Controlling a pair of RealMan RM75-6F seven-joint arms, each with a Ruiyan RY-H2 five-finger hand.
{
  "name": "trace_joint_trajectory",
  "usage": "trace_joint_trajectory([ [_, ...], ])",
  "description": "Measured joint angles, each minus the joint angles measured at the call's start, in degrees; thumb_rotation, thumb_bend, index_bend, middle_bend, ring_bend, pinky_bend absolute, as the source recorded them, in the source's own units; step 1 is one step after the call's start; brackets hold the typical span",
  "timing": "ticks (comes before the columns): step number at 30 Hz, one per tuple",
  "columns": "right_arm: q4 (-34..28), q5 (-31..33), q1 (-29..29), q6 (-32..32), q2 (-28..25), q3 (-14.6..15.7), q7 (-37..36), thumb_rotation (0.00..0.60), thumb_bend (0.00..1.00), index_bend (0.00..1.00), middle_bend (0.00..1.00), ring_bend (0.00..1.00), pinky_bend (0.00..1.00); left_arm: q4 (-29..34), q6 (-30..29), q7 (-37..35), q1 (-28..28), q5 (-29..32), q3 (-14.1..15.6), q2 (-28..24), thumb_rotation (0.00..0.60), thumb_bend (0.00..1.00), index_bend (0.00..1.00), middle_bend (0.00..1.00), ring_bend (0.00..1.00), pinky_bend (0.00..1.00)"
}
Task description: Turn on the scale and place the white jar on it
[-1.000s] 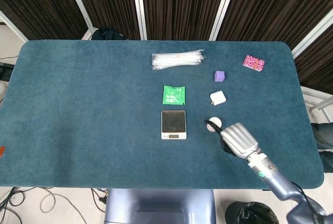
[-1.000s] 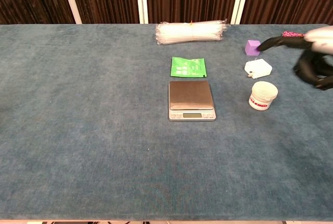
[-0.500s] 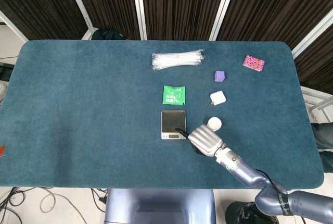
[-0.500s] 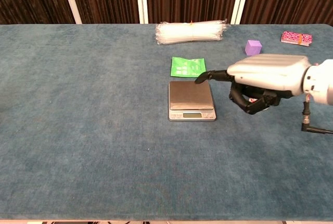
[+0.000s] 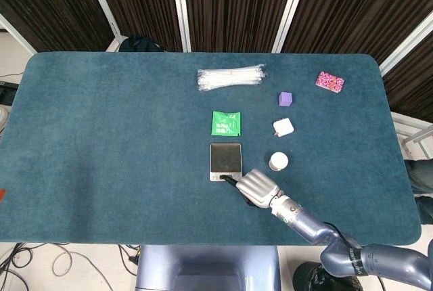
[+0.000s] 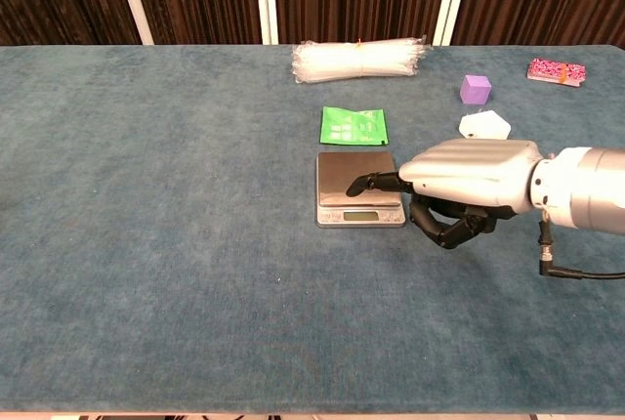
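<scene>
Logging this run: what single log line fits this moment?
right hand: one finger extended over scale front panel, contact unclear | white jar: on table, right of scale, untouched | left hand: not in view

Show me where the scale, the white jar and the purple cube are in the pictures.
scale (image 6: 357,175): chest view, on its bare metal plate.
white jar (image 5: 278,161): head view, on its round lid.
purple cube (image 6: 476,89): chest view, on its front face.

Right hand (image 6: 467,178) moved left, fingertip seemingly above scale (image 6: 359,189) front.
</scene>
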State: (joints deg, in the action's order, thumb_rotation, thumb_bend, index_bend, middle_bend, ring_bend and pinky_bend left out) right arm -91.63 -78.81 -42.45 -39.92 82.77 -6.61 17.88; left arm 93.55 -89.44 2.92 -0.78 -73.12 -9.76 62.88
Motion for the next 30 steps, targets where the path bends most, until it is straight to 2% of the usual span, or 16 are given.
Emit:
trace_joint_trajectory([
  [20,2.4,8.8,-4.3,0.2,5.4,-0.4,8.8,0.6,1.0,0.07,0.8,0.85,0.98,-0.1,0.1,0.3,-0.1,0.2,-0.1,0.2,0.6,0.12,0.0,0.0,0.0,0.0],
  [30,3.8,13.1,-6.2,0.5,7.1,0.5,11.9,0.6,1.0,0.07,0.8,0.85,1.0,-0.2,0.1,0.1,0.0,0.4,-0.2,0.1,0.6,0.12,0.0,0.0,0.0,0.0],
])
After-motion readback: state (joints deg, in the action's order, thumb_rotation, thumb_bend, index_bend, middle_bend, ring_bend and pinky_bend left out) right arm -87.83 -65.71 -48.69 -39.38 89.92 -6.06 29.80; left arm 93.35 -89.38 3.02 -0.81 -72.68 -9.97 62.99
